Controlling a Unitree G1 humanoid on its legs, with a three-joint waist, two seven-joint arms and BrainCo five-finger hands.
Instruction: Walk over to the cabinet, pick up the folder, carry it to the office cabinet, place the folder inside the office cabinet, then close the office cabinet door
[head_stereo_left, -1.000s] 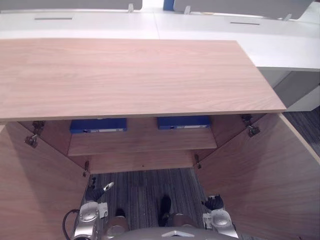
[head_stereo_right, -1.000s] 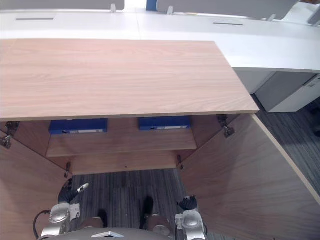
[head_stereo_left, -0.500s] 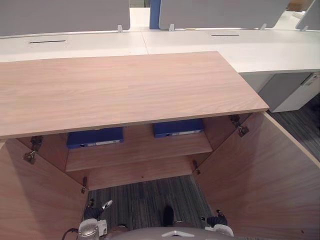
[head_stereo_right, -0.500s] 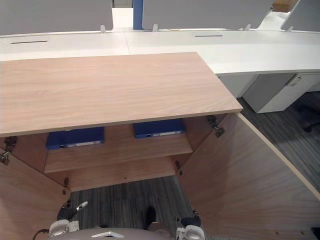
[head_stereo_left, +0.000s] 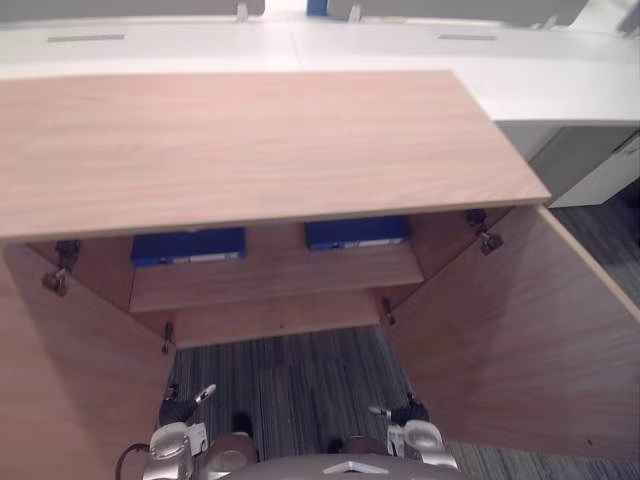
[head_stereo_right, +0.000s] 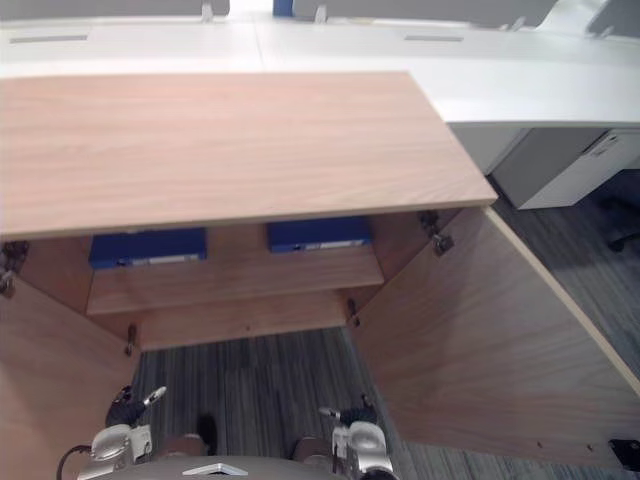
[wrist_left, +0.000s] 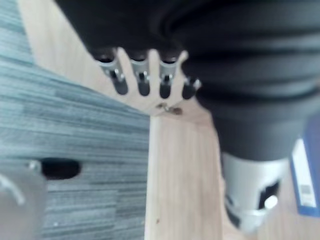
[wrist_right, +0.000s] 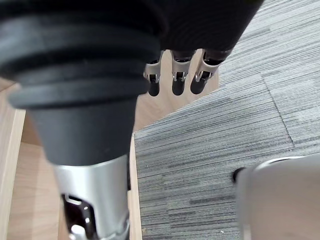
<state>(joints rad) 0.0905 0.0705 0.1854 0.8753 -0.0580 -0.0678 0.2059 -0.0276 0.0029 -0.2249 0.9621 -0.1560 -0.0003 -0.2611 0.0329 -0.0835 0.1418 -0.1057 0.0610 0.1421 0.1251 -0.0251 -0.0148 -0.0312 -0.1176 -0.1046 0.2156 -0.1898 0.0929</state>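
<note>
Left eye view: two blue binders, the left folder (head_stereo_left: 188, 246) and the right folder (head_stereo_left: 357, 233), lie on the shelf (head_stereo_left: 275, 278) inside the wooden cabinet (head_stereo_left: 250, 140). Its doors stand wide open, and a white bench (head_stereo_left: 570, 85) is behind.

Left wrist view: the left robot hand (wrist_left: 142, 77) hangs straight-fingered and empty above the carpet (wrist_left: 75, 130).

Right wrist view: the right robot hand (wrist_right: 178, 75) hangs the same way, holding nothing.
</note>
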